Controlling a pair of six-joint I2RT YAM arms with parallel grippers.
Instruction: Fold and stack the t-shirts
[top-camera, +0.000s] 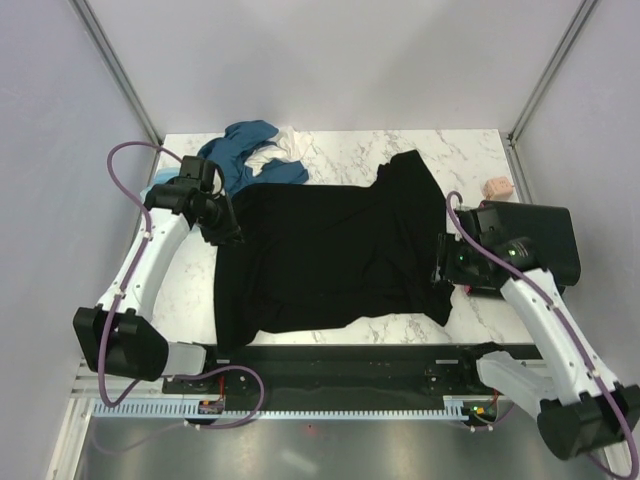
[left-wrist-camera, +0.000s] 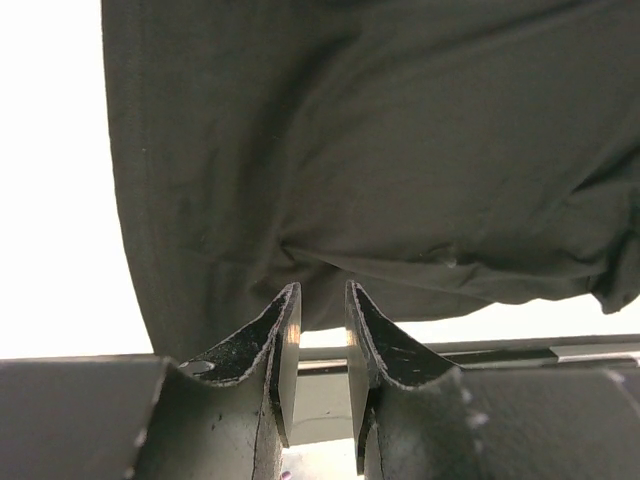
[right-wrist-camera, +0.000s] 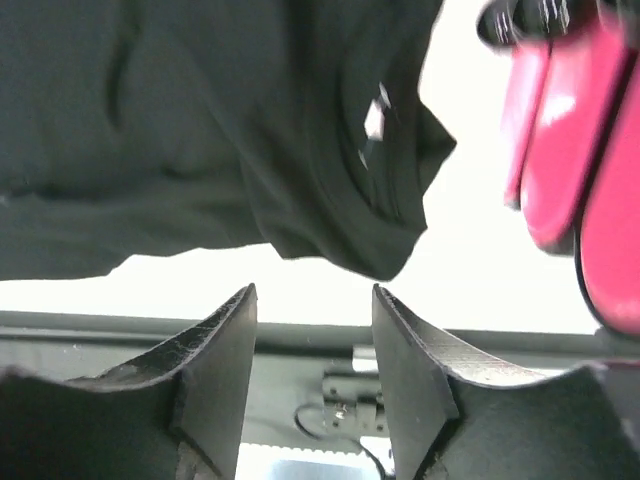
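A black t-shirt (top-camera: 330, 255) lies spread across the middle of the table, one sleeve pointing toward the back. My left gripper (top-camera: 228, 232) sits at its left edge. In the left wrist view the left gripper (left-wrist-camera: 322, 290) has a narrow gap with nothing in it, and the black cloth (left-wrist-camera: 380, 150) lies just beyond the tips. My right gripper (top-camera: 440, 270) is at the shirt's right edge. It stands open and empty (right-wrist-camera: 314, 290), and a bunched corner of the shirt (right-wrist-camera: 370, 230) lies just past the tips. More t-shirts, teal-blue (top-camera: 245, 150) and white (top-camera: 268, 157), are heaped at the back left.
A dark folded stack (top-camera: 540, 235) rests at the right edge, beside the right arm. A small pinkish block (top-camera: 497, 187) sits behind it. A red-pink object (right-wrist-camera: 570, 150) shows close to the right gripper in the right wrist view. Walls and frame posts close in the table.
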